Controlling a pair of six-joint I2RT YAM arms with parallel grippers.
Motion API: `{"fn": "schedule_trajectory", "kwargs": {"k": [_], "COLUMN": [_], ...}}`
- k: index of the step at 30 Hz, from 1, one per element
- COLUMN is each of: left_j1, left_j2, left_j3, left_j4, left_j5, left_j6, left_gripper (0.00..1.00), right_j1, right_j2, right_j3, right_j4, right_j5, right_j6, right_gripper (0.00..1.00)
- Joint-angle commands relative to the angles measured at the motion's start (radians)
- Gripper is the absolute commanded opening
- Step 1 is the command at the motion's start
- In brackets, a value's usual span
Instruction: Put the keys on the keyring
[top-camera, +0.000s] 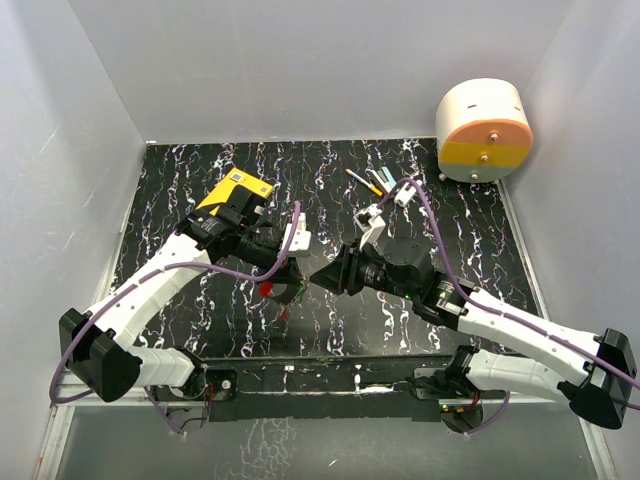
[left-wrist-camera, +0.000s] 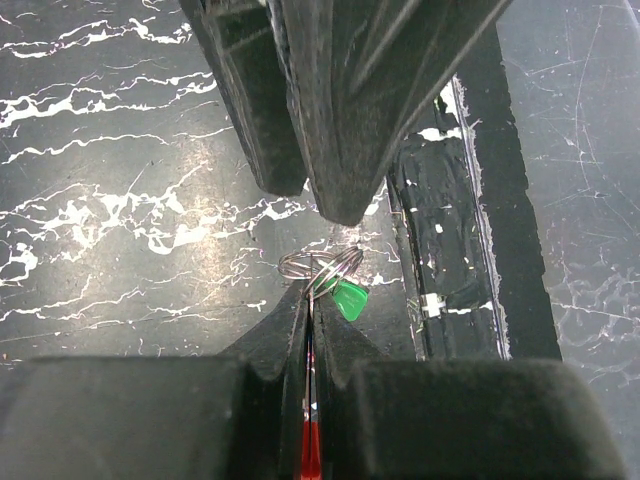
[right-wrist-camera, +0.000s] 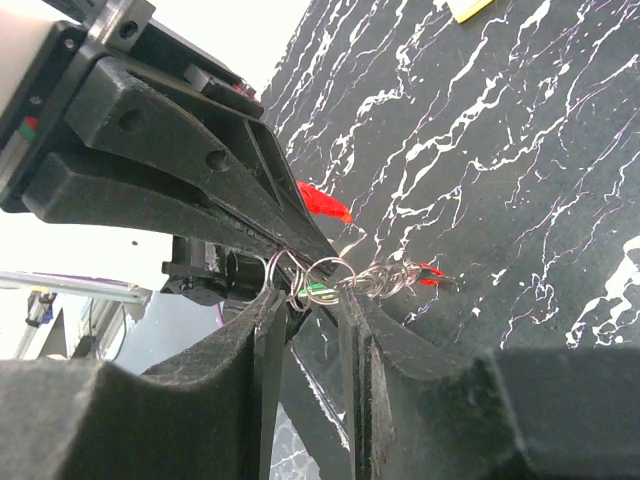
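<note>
Left gripper (left-wrist-camera: 311, 300) pinches one red key (left-wrist-camera: 310, 445); right gripper (right-wrist-camera: 310, 305) narrow, grasp indiscernible; one keyring (left-wrist-camera: 322, 264) between, far from table (top-camera: 480, 235) edges.

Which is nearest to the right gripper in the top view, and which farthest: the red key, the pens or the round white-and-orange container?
Measured from the right gripper in the top view:
1. red key: just left of its jaws, mid-table.
2. pens: farther back, slightly to the right.
3. round white-and-orange container: back right corner, clearly farthest.
</note>
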Motion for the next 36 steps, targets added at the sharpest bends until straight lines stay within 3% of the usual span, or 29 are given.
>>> {"fn": "schedule_trajectory", "kwargs": {"k": [1,26,31,36], "left_j1": [-0.003,-0.003,-0.003,-0.003], "left_j2": [-0.003,-0.006,-0.004,-0.002], "left_j3": [-0.003,0.015,0.009,0.021], "left_j4": [-0.006,-0.021,-0.017,-0.018], "left_j5": [0.054,0.070,0.070,0.071], "left_j6": [0.002,0.003,0.003,0.001], "left_gripper": [0.00,0.00,0.00,0.00], "right_j1": [-0.005,-0.001,0.000,0.000], "right_j2": [0.022,0.083,0.088,0.085], "right_j3": [0.059,0.044,0.043,0.028], "right_j4": [0.121,0.221,0.219,0.209], "right_j5": [-0.044,-0.144,-0.152,-0.156], "right_j6": [-0.022,0.021,0.027,0.038], "right_gripper": [0.33,0.33,0.23,0.26]}}
